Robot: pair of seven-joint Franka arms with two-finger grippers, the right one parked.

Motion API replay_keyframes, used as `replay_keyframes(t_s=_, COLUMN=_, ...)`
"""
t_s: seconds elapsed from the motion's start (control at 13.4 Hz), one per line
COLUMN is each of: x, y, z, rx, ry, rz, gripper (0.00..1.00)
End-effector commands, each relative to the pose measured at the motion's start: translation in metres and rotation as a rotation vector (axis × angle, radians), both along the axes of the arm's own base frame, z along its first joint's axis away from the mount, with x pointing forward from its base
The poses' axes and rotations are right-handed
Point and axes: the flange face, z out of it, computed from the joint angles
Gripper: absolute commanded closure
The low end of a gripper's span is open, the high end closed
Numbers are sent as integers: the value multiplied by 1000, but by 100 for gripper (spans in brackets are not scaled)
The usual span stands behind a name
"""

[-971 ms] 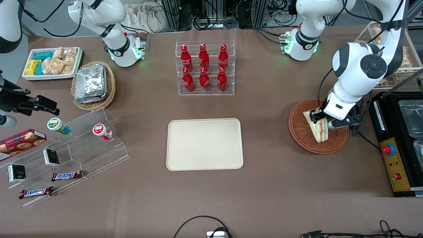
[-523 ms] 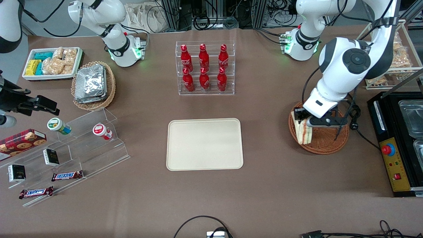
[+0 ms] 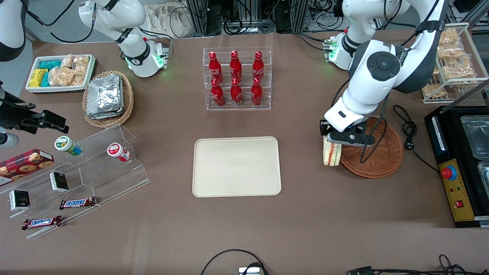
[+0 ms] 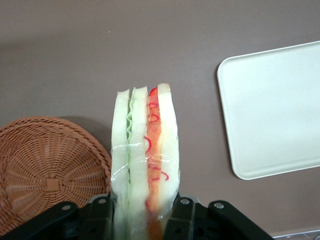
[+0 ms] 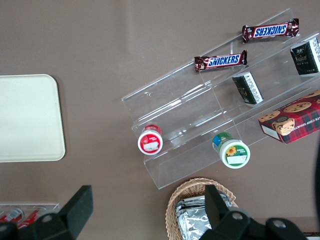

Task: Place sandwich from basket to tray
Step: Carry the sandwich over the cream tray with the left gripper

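Item: left arm, elbow raised above the table, wrist bent downward. We logged its gripper (image 3: 331, 142) high over the basket's (image 3: 376, 160) rim on the edge facing the tray (image 3: 236, 167), fingers (image 4: 187, 220) clamped on the sandwich (image 3: 331, 154). Sandwich: wrapped wedge, held upright off the table, cut edge with red-orange and green layers showing, between basket and tray, clear of the tray. Tray: flat on the table's middle, nothing on it. Basket: toward the working arm's end.
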Motion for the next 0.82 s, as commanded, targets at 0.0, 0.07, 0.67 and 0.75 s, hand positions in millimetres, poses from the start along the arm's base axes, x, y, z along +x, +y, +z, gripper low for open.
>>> replay_keyframes(t_s=0.0, x=12, y=-25, z=1, rx=-11, ry=16, rz=7, gripper=65)
replay_keyframes(t_s=0.07, x=14, y=-32, z=-1, rx=4, ry=7, rz=8, gripper=66)
replay_keyframes(t_s=0.67, x=40, y=-109, z=-25, rx=17, ry=37, rz=72, gripper=67)
replay_keyframes(t_s=0.75, x=40, y=-122, z=-30, rx=11, ry=48, rz=76, gripper=67)
